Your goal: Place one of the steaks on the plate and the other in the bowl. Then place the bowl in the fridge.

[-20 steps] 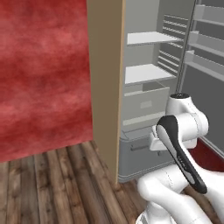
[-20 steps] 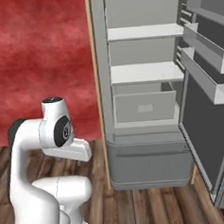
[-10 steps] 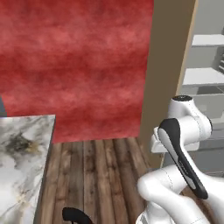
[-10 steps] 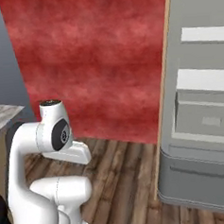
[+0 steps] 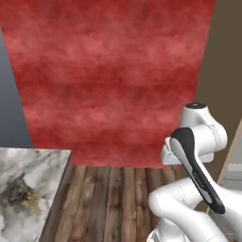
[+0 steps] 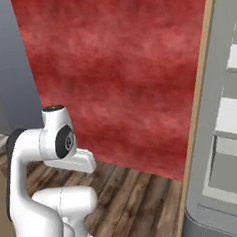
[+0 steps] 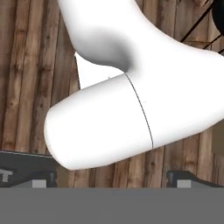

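The steaks, the plate and the bowl are out of view. The fridge (image 6: 229, 133) stands at the right edge of the right base view, its grey inside with pale shelves showing beside a tan wood panel (image 6: 197, 110). My arm is folded close over the base, with the hand pointing down at the wooden floor. In the hand view my gripper (image 7: 111, 181) is open, its two dark fingertips (image 7: 39, 178) far apart with nothing between them.
A red wall (image 5: 108, 71) faces the base. A marble counter corner (image 5: 23, 198) sits at the lower left. A grey panel (image 6: 6, 63) lies left of the wall. Wooden floor (image 5: 108, 198) stretches ahead. A dark object with thin black legs (image 7: 217, 13) stands near the base.
The whole picture has swung leftwards, so the base has turned. The fridge slid to the right edge and the marble counter came into view. The gripper stays open.
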